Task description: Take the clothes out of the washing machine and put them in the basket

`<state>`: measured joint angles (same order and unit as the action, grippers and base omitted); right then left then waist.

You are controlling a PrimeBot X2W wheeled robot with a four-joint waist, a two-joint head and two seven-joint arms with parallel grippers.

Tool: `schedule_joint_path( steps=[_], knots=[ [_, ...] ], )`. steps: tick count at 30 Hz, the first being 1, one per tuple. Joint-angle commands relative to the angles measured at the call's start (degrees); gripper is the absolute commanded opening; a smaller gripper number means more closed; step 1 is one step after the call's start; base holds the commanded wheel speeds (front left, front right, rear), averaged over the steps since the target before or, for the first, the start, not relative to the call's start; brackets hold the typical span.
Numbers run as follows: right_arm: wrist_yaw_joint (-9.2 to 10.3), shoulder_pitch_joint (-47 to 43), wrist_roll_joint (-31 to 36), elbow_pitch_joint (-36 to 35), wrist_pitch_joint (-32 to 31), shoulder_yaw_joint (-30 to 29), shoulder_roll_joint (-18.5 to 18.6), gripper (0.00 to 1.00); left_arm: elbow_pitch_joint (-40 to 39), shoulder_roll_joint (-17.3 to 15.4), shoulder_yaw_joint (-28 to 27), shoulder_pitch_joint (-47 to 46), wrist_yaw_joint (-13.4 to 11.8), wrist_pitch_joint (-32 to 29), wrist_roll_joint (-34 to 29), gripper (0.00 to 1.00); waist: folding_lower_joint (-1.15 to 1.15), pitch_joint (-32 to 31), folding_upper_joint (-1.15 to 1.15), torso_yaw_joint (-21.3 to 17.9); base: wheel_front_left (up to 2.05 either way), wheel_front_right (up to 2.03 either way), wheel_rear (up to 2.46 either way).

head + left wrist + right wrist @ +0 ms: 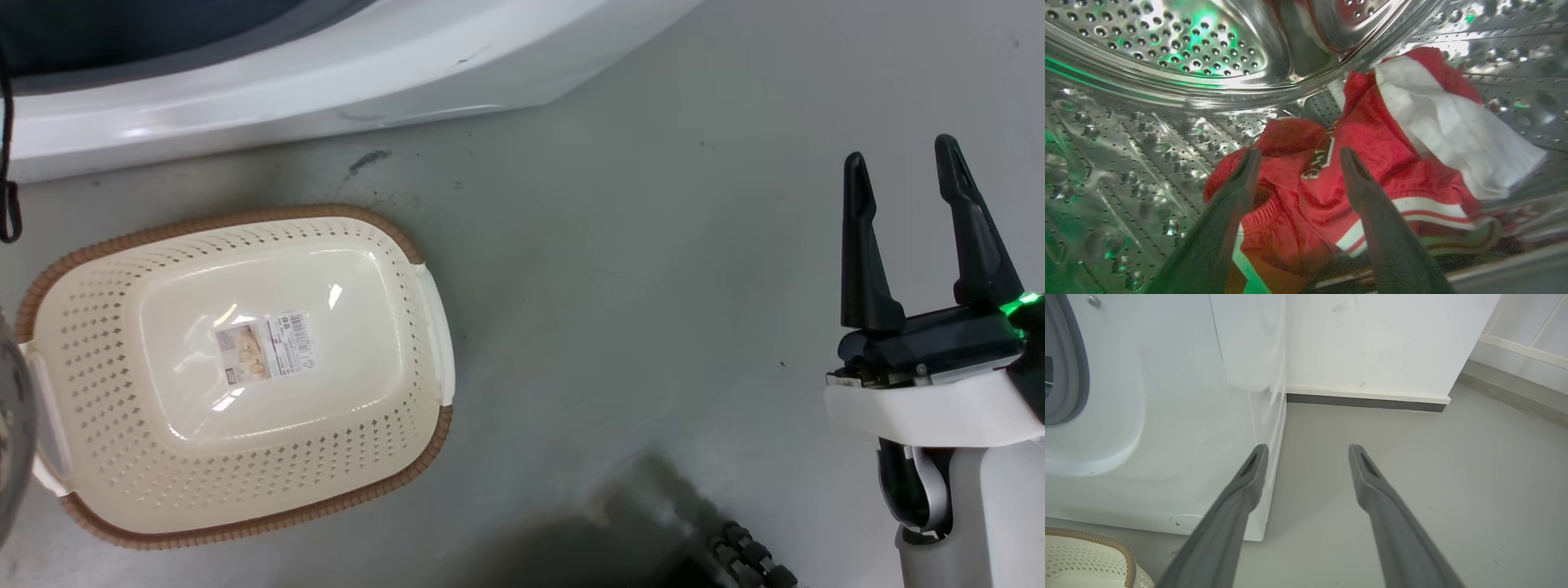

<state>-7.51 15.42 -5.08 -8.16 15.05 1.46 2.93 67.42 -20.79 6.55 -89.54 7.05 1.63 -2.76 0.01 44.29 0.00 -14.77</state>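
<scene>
Hovering inside the drum (1167, 45) of the washing machine (326, 73), our left tool (1300, 150) has its two fingers apart just over the clothes (1380, 163). These form a red heap with white stripe trim and a white panel, lying on the perforated drum wall. We cannot tell whether the fingertips touch the fabric. Our right tool (900, 151) hangs above the grey floor (612, 286), fingers spread and gripping nothing, well apart from the basket (106, 343). We see that basket on the floor just before the washing machine, a paper label (265, 347) on its bottom.
</scene>
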Motion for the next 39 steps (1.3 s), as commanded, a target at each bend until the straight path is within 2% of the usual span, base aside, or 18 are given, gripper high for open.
schedule_joint_path(
  steps=[1, 8, 15, 29, 30, 31, 32, 33, 39],
  knots=[
    [0.04, 1.1, -0.5, -0.5, 0.2, 0.2, -0.1, 1.00, 1.0, -0.4, 0.2, -1.9, 0.2, -1.7, 0.5, 1.00, -0.01, 1.4, 0.00, -1.0, 0.00, 0.00, 0.00],
    [0.04, 0.6, -1.9, -2.1, 0.2, 2.0, -0.1, 1.00, 4.8, -1.3, 2.6, -7.0, 0.3, -14.1, 3.8, 1.00, -0.01, 3.0, 0.00, -3.4, 0.00, 0.00, 0.00],
    [0.04, -1.1, -3.1, -3.1, 0.2, 3.5, -0.1, 1.00, 5.6, -3.6, 6.9, -8.9, 0.3, -21.9, 7.1, 1.00, -0.01, 3.4, 0.00, -5.3, 0.00, 0.00, 0.00],
    [0.04, -1.4, -4.3, -3.9, 0.2, 4.1, -0.1, 1.00, 5.7, -6.0, 12.4, -7.5, 0.3, -25.3, 11.6, 1.00, -0.01, 4.2, 0.00, -5.9, 0.00, 0.00, 0.00],
    [0.04, -1.4, -4.4, -3.8, 0.2, 4.0, -0.1, 1.00, 5.5, -6.0, 12.9, -7.4, 0.3, -25.4, 11.9, 0.69, -0.01, 4.2, 0.00, -5.9, 0.00, 0.00, 0.00],
    [0.04, -1.4, -4.4, -3.8, 0.2, 4.0, -0.1, 1.00, 5.5, -6.0, 12.9, -7.4, 0.3, -25.4, 11.9, 0.69, -0.01, 4.2, 0.00, -5.9, 0.00, 0.00, 0.00],
    [0.04, -1.4, -4.4, -3.9, 0.2, 3.9, -0.1, 1.00, 5.1, -6.3, 13.3, -7.4, 0.3, -24.7, 12.1, 0.24, -0.01, 4.3, 0.00, -5.9, 0.00, 0.00, 0.00],
    [0.04, -1.4, -4.5, -3.8, 0.2, 3.9, -0.1, 1.00, 4.7, -6.7, 13.8, -7.5, 0.3, -24.2, 12.3, 0.00, -0.01, 4.3, 0.00, -5.8, 0.00, 0.00, 0.00],
    [0.04, -1.2, -4.7, -3.4, 0.2, 4.0, -0.1, 1.00, 3.8, -7.1, 16.0, -7.1, 0.3, -22.6, 14.5, 0.00, -0.01, 3.8, 0.00, -5.6, 0.00, 0.00, 0.00]
  ],
)
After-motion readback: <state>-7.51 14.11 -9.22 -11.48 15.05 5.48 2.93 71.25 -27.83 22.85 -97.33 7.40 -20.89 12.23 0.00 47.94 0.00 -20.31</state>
